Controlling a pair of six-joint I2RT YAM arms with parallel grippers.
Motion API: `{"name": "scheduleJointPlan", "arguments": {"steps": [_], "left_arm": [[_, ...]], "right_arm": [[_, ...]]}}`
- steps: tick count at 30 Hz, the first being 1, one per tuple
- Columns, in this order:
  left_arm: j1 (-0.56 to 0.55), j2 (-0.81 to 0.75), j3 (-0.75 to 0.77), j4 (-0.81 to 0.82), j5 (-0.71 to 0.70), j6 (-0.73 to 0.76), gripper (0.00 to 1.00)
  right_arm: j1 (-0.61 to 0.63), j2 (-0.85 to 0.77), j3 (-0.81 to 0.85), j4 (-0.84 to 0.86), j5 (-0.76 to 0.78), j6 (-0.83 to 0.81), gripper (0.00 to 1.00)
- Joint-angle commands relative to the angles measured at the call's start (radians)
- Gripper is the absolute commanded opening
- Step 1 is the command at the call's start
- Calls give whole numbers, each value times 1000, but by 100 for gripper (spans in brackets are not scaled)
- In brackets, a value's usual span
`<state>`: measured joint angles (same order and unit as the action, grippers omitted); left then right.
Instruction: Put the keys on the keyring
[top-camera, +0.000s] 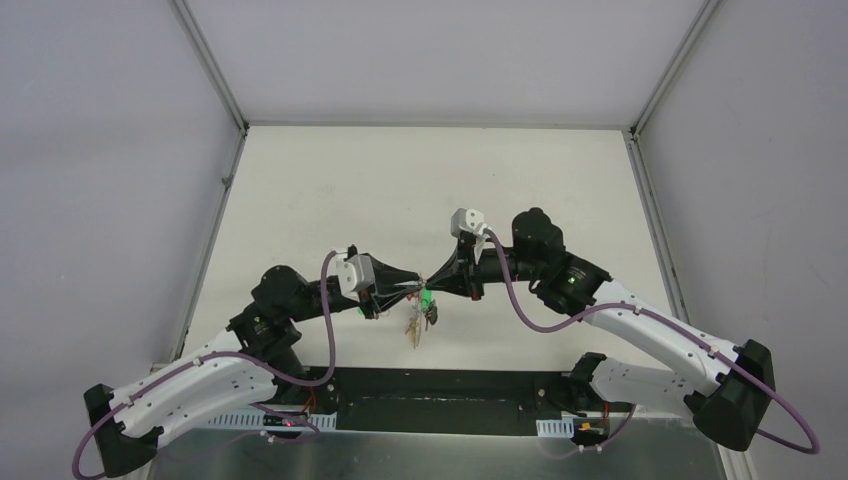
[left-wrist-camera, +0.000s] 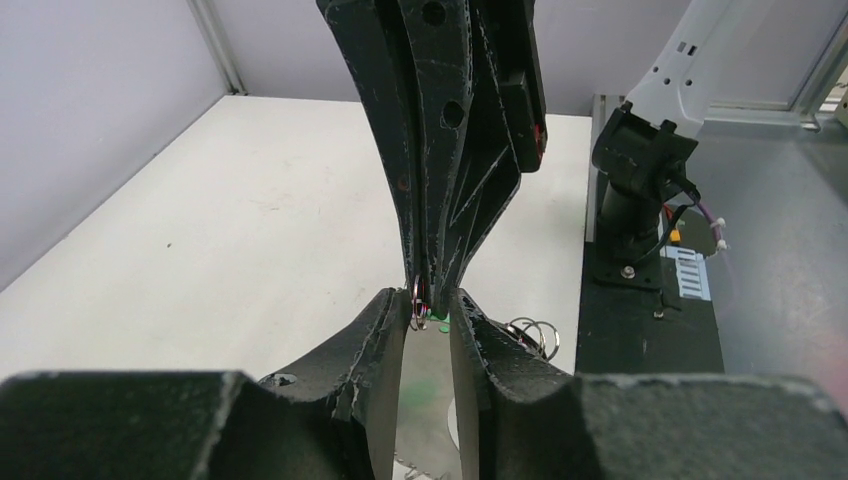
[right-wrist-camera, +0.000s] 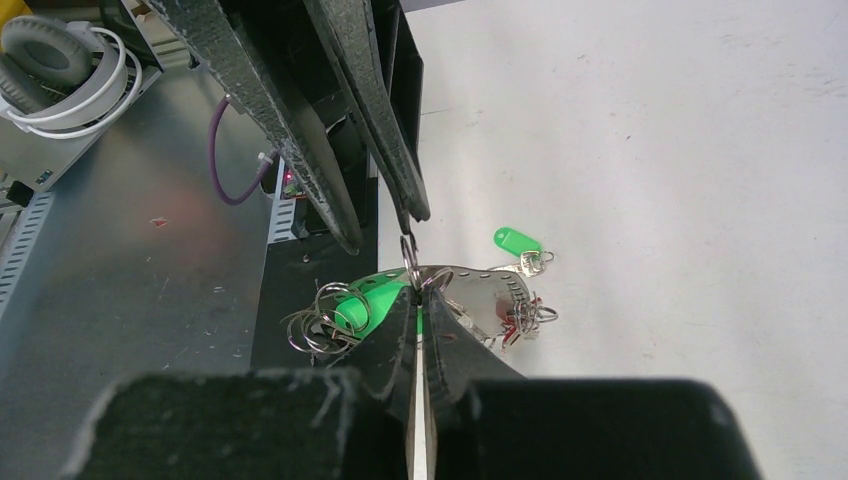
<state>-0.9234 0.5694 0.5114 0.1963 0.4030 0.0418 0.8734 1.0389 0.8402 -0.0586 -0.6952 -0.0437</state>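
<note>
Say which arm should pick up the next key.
Left. The left gripper is nearly shut and still closing at the keyring; the right gripper is pinched shut on the keyring and should hold it steady.

I could read no text, label, brand or number in any of my views. On the keyring and the small pieces hanging just beside it, any marking was too small and blurred for me to make out.
</note>
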Motion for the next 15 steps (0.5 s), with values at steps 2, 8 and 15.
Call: {"name": "scheduleJointPlan", "arguments": {"steps": [2, 8, 15], "left_arm": [[-7, 18, 51, -54, 32, 47, 24], [-7, 70, 67, -44, 44, 53, 19], [-7, 91, 62, -18, 72, 53, 0]], "right_arm": [[2, -17, 17, 40, -22, -12, 0], [3, -14, 25, 35, -35, -14, 0], [3, -22, 27, 29, -27, -17, 0]]}}
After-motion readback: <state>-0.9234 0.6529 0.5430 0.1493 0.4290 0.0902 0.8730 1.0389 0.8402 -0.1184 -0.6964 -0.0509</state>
